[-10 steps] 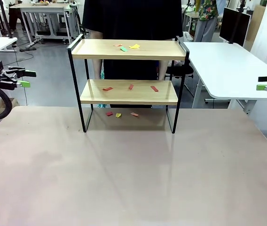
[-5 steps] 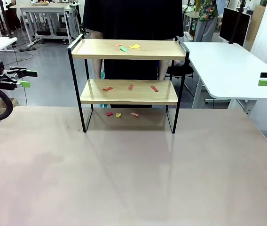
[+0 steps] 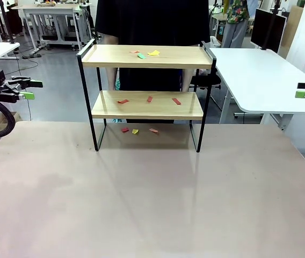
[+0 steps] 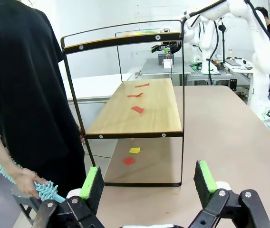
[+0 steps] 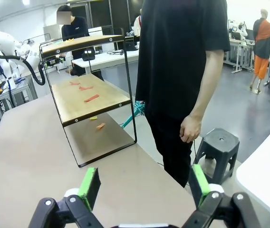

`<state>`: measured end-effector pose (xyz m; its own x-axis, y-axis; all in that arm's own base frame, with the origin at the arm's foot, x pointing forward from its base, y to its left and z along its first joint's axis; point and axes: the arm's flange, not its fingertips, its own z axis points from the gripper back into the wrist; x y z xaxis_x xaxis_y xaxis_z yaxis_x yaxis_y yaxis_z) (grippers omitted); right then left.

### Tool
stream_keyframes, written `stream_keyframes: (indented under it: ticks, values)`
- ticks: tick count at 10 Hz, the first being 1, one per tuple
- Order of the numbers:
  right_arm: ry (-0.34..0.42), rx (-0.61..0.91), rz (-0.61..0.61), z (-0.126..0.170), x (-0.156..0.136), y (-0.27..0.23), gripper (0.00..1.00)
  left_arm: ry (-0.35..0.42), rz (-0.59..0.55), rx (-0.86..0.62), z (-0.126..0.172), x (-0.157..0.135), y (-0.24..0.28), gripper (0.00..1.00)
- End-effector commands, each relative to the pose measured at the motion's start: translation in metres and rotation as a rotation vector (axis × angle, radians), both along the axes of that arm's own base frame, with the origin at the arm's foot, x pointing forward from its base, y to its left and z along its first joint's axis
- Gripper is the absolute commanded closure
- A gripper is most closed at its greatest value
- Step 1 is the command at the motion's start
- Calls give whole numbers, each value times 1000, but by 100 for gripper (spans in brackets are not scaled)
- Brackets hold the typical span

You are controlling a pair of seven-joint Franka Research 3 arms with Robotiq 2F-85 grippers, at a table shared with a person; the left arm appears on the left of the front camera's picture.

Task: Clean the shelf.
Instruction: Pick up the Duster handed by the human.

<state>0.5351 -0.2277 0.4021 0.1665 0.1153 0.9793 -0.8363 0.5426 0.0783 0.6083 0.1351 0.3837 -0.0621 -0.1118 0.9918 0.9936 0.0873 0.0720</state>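
while my left pincer (image 3: 33, 90) and right pincer (image 3: 302, 90) hang wide open and empty off either side, the shelf (image 3: 147, 63) stands at the desk's (image 3: 152, 193) far middle, paper scraps (image 3: 150, 99) on both boards and beneath. a person (image 3: 152, 21) stands right behind it, teal duster (image 4: 11, 175) in hand.

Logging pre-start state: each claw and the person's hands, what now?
Left claw: open, empty.
Right claw: open, empty.
Person's one hand: holds a teal duster.
Person's other hand: empty.
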Motion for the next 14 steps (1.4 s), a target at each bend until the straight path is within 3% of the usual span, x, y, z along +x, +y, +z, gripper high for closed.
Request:
stream_keyframes:
  ticks: [1,14]
  values:
    - [-4,-2,-1,2,0,1,0,-5,3,2,2,0,0,0]
    - [-4,-2,-1,2,0,1,0,-5,3,2,2,0,0,0]
